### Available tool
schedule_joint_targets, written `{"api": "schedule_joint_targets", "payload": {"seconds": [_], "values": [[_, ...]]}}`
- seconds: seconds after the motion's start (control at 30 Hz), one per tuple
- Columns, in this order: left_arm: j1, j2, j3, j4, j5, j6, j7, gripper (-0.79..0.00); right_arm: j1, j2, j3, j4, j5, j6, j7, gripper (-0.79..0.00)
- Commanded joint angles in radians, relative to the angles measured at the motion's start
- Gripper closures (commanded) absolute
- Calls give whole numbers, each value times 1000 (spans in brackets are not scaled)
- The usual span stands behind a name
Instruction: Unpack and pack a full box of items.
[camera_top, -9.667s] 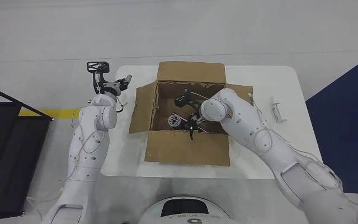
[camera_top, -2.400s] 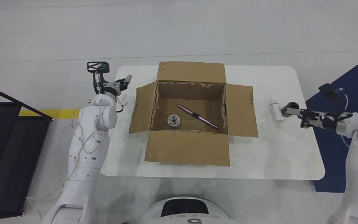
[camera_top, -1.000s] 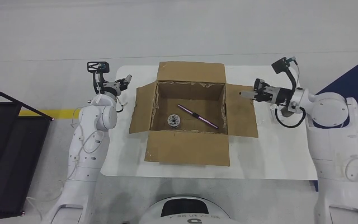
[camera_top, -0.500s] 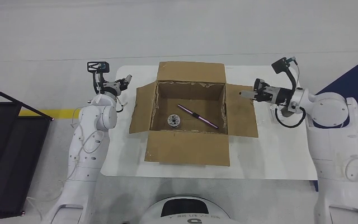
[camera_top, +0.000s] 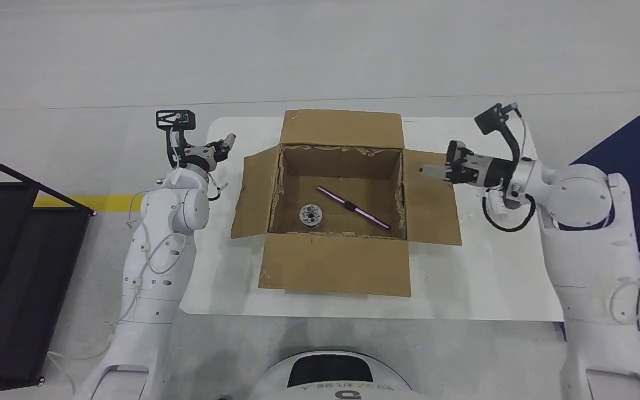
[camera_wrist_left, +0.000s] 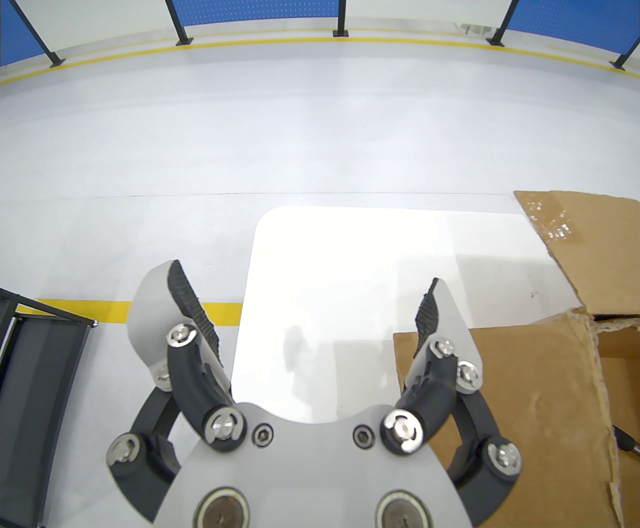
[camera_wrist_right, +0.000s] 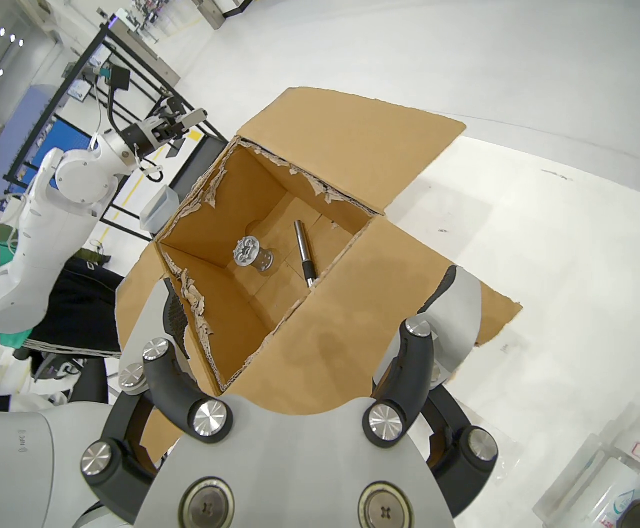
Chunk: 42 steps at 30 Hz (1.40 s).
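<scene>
While the right claw (camera_top: 426, 171) is held wide and empty above the right flap of the box (camera_top: 335, 266), two things are seen on the box floor: a slim pen (camera_top: 352, 207), lying slantwise, and a small round metal part (camera_top: 312, 214), near it but apart; the box stands open at the middle of the tabletop (camera_top: 480, 270); the left claw (camera_top: 222, 143), likewise wide and empty, is held over the far left corner, beside the left flap. Unpacking is judged to be the step in hand, with the pen the nearer pick; the right claw should be brought over the opening before it is lowered, so that the flap and torn wall edges are cleared; the fingers are best set across the pen's shaft, near its middle, and closed only once the floor is almost met.
</scene>
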Motion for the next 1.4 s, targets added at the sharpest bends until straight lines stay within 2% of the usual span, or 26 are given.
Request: {"api": "schedule_joint_targets", "payload": {"seconds": [0.0,0.1,0.2,0.3,0.4,0.47,0.53,0.6,0.73,1.07,1.17,1.2,1.23,1.27,1.37], "values": [[0,0,0,0,0,0,0,-785,19,-2,-34,5,-22,-17,-29,-785],[0,0,0,0,0,0,0,-785,45,-7,-96,9,-28,-84,-50,-785],[0,0,0,0,0,0,0,-785,69,-13,-167,10,-99,-132,-82,-785],[0,0,0,0,0,0,0,-785,94,-24,-259,5,-201,-133,-114,-785],[0,0,0,0,0,0,0,-785,114,-35,-353,-18,-356,-93,-146,-785],[0,0,0,0,0,0,0,-785,116,-43,-405,-32,-459,-49,-178,-699],[0,0,0,0,0,0,0,-785,117,-50,-451,-39,-536,-8,-199,-523],[0,0,0,0,0,0,0,-785,120,-55,-488,-39,-580,12,-206,-443],[0,0,0,0,0,0,0,-785,137,-65,-545,-28,-628,41,-190,-391],[0,0,0,0,0,0,0,-785,252,-118,-719,115,-665,131,-157,-376],[0,0,0,0,0,0,0,-785,282,-132,-746,155,-652,129,-170,-385],[0,0,0,0,0,0,0,-785,288,-135,-748,164,-647,127,-175,-431],[0,0,0,0,0,0,0,-785,292,-136,-746,170,-638,124,-179,-517],[0,0,0,0,0,0,0,-785,292,-136,-740,172,-624,118,-183,-785],[0,0,0,0,0,0,0,-785,290,-132,-718,172,-595,105,-181,-785]]}}
